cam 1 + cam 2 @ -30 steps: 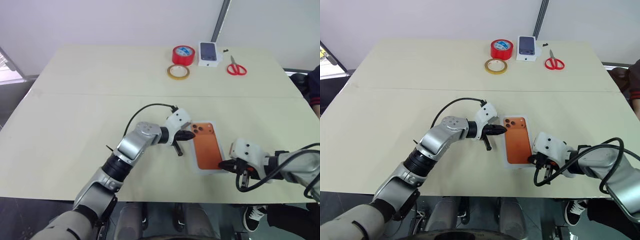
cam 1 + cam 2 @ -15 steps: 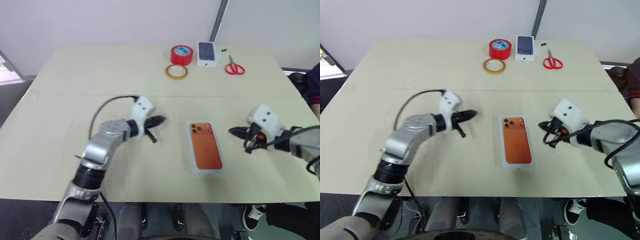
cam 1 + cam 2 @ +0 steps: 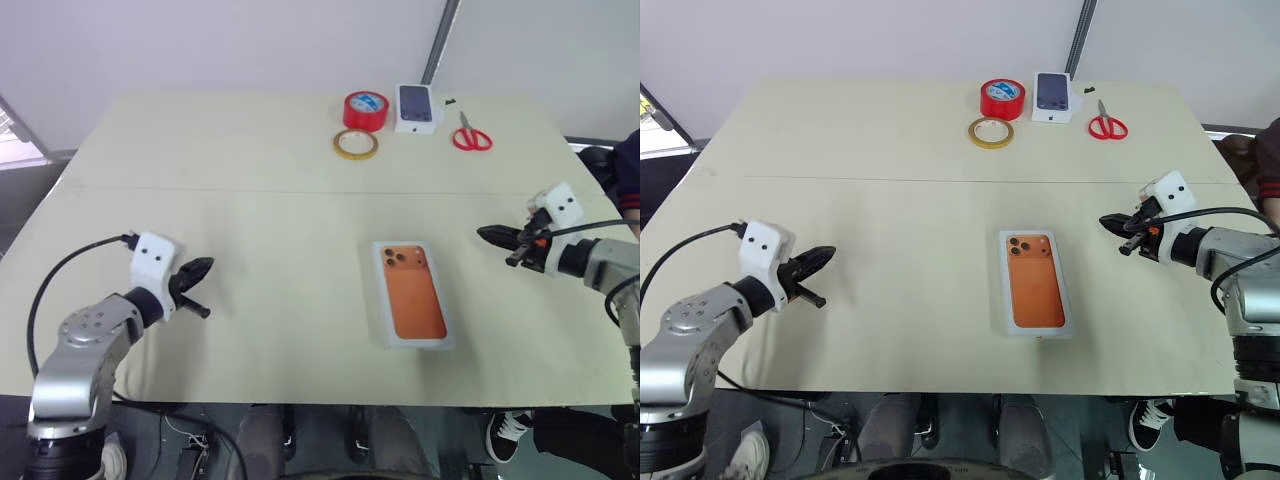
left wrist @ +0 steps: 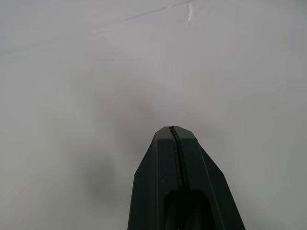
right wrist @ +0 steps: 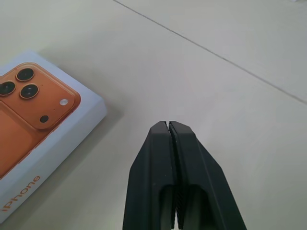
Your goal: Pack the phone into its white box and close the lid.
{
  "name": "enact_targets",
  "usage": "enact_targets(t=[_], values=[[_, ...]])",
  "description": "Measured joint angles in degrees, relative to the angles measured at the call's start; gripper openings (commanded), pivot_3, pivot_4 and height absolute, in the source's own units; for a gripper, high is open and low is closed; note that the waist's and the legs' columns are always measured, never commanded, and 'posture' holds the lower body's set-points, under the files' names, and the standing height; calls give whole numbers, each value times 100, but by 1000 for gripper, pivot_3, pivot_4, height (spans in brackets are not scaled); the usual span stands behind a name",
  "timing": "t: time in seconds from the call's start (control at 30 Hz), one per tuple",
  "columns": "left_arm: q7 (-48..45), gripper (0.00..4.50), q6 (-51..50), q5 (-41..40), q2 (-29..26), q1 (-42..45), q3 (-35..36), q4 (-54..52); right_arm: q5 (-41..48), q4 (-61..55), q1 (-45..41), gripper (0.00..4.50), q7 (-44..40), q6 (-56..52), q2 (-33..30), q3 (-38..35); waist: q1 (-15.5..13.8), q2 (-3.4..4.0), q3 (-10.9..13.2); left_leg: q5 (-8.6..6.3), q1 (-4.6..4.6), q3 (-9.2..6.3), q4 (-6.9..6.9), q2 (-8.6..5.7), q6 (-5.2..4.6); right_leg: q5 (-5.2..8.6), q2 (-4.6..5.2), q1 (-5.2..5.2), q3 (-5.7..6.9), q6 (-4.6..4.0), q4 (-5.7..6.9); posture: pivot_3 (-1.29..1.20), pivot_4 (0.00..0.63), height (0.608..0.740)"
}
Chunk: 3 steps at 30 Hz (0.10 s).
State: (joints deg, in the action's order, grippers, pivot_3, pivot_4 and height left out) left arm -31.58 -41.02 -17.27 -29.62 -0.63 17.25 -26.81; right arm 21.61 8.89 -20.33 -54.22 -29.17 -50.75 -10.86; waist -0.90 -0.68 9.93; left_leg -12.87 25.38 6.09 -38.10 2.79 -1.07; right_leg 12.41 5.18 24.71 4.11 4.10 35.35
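The white box (image 3: 412,295) lies shut in the middle of the table. Its top face carries a flat orange phone picture with three lenses, and "iPhone" is printed on its side wall (image 5: 72,129). The phone itself is hidden. My left gripper (image 3: 205,266) hovers far to the box's left, shut and empty, its fingertips pressed together (image 4: 171,129). On the box's right and slightly beyond it, my right gripper (image 3: 485,233) is also shut and empty; it points towards the box, and the right wrist view shows its closed tips (image 5: 169,123) near the box's corner.
At the table's far edge sit a red tape roll (image 3: 366,109), a yellow tape ring (image 3: 356,144), a small white carton printed with a dark phone (image 3: 418,107) and red scissors (image 3: 471,135). A person's dark sleeve (image 3: 630,170) shows at the right edge.
Both grippers have pulled away from the box's sides: the left swung far out to the left, the right moved out to the right and further away. The box stayed put.
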Motion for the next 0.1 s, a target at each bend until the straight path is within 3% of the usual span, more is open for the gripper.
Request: enact_targets(t=[0.1], values=[[165, 0, 62, -89, 112, -26, 64, -57, -9, 174, -57, 75, -147, 100, 35, 72, 22, 0, 0, 0, -1, 5, 0, -1, 0, 0, 4, 0, -1, 0, 0, 0, 150, 740]])
